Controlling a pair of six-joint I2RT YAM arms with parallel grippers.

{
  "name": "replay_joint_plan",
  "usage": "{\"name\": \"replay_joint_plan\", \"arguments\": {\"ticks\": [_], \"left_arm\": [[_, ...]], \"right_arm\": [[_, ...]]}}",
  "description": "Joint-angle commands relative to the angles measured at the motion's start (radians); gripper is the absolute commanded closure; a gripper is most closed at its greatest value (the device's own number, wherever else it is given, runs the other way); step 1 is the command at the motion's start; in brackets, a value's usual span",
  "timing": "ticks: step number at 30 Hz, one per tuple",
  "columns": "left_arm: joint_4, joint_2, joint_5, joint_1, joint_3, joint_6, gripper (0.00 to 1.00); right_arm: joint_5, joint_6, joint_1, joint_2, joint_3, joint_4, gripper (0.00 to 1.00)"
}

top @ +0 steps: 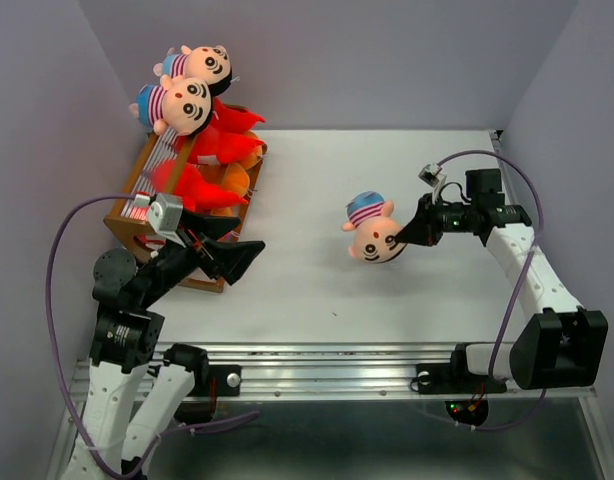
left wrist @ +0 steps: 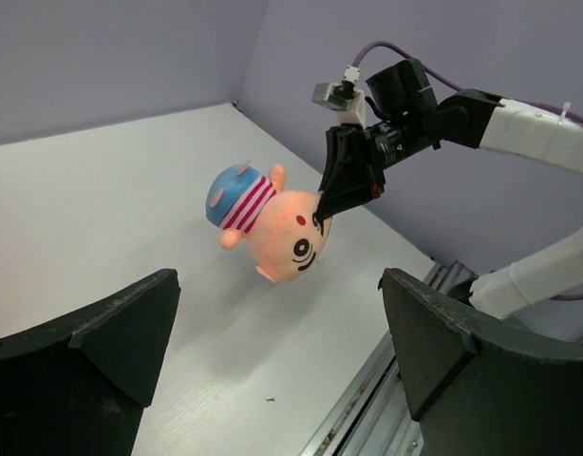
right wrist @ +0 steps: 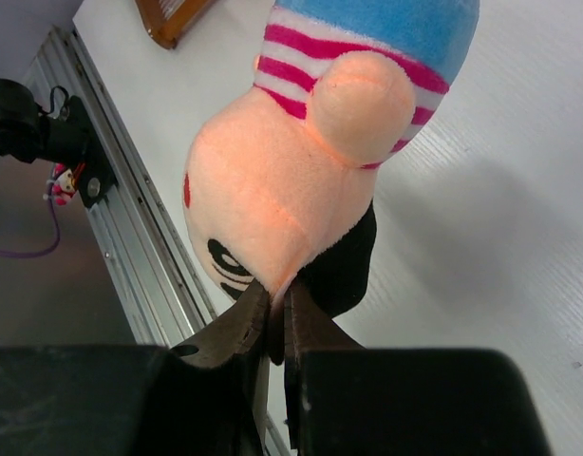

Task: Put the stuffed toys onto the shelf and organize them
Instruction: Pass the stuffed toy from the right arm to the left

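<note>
Right wrist view: right fingers (right wrist: pixel 236 332) are pinched almost closed on a fold of the doll head's (right wrist: pixel 301 180) cheek, so it hangs off them around the worktop's (top: pixel 317 290) middle, probably for carrying. Left fingers (left wrist: pixel 92 370) gape wide, holding nothing. The shelf (top: pixel 122 218) at the far-left corner holds two black-haired dolls (top: pixel 187 100), red toys (top: pixel 222 145) and orange ones (top: pixel 235 180).

white-black arms (top: pixel 524 272), purple cables (top: pixel 50 266)
</note>
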Motion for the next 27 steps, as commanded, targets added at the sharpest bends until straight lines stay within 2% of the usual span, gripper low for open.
{"name": "replay_joint_plan", "arguments": {"ticks": [1,7,8,11,13,14,17,18,21,24,27], "left_arm": [[0.004,0.022,0.018,-0.042,0.051,0.020,0.01],[0.001,0.066,-0.048,-0.137,0.051,0.026,0.01],[0.001,0.083,-0.066,-0.188,0.054,0.031,0.01],[-0.005,0.129,-0.169,-0.327,0.068,0.046,0.01],[-0.022,0.155,-0.284,-0.410,0.086,0.072,0.01],[-0.036,0.182,-0.365,-0.491,0.105,0.086,0.01],[-0.065,0.245,-0.479,-0.610,0.140,0.106,0.01],[-0.074,0.264,-0.555,-0.687,0.149,0.113,0.01],[-0.103,0.345,-0.709,-0.832,0.182,0.127,0.01],[-0.114,0.425,-0.808,-0.926,0.198,0.138,0.01],[-0.096,0.497,-0.844,-0.954,0.192,0.146,0.01]], "right_arm": [[0.004,-0.076,-0.001,-0.038,0.006,-0.062,1.00],[-0.002,-0.094,-0.001,-0.039,0.010,-0.087,0.99],[-0.001,-0.096,-0.001,-0.036,0.012,-0.093,0.99],[0.007,-0.105,-0.001,-0.030,0.013,-0.099,1.00],[0.013,-0.111,-0.001,-0.024,0.009,-0.104,1.00],[0.016,-0.113,-0.001,-0.024,0.004,-0.110,0.99],[0.026,-0.122,-0.001,-0.025,-0.002,-0.116,1.00],[0.030,-0.120,-0.001,-0.027,-0.002,-0.116,1.00],[0.053,-0.110,-0.001,-0.030,0.001,-0.118,0.99],[0.070,-0.075,-0.001,-0.021,0.010,-0.119,0.99],[0.065,-0.053,-0.010,-0.005,0.042,-0.139,0.99]]}}
